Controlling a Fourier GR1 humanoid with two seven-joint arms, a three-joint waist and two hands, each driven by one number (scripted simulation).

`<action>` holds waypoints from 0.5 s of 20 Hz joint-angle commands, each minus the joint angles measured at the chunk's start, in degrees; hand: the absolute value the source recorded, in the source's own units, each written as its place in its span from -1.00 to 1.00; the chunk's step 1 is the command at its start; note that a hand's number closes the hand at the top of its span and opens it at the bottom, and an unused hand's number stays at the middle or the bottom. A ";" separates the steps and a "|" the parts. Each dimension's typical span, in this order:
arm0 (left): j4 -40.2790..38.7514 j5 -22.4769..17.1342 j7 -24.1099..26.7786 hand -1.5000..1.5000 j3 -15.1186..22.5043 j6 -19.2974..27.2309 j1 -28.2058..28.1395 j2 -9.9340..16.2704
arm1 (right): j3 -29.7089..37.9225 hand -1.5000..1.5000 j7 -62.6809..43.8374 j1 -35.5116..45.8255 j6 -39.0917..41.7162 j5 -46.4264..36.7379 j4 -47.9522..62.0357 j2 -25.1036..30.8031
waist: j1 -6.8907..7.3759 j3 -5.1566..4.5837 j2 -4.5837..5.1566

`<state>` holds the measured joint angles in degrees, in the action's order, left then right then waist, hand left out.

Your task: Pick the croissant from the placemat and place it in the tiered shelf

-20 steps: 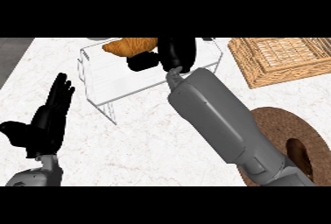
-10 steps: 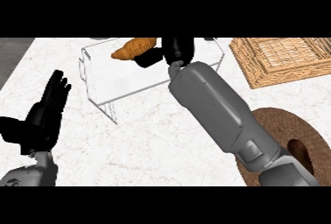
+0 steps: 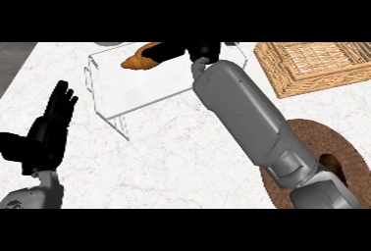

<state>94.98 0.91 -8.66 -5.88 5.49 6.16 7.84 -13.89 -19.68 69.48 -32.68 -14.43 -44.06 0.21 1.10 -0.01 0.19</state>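
Flaky croissant (image 3: 141, 58) at 12 o'clock over clear shelf (image 3: 152, 83); our right hand (image 3: 190, 49) pinching its end. Light, crumbly, soft; we'd hold mid-body. Left hand (image 3: 45, 132) spread, resting at 9.

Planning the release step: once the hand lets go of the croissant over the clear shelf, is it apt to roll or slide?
Probably not much. The croissant is a curved, tapered crescent, so it should settle rather than roll. The tiered shelf looks smooth and glassy, so a slight slide is possible. The right hand is curled round one end of it.
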 commanded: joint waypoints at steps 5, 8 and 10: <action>2.17 -0.45 1.16 0.00 -0.12 -1.15 -4.79 0.08 | 5.21 -1.00 -8.36 -1.71 -1.26 -0.11 -10.32 6.78 | -1.49 0.01 -0.69; -2.50 -0.25 1.25 0.00 -1.57 0.37 0.05 -0.09 | 7.45 -1.00 -11.48 -4.85 1.80 1.30 -14.03 11.65 | -2.56 0.00 -0.56; 2.69 1.34 -0.90 0.00 1.17 1.06 -3.29 -1.38 | 7.30 -1.00 -12.45 -11.74 2.94 1.95 -20.88 13.70 | -2.67 0.06 -0.82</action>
<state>96.48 1.23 -8.85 -6.21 5.87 3.68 7.58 -8.51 -29.02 63.37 -32.34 -14.16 -57.41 9.18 -0.75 0.00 -0.42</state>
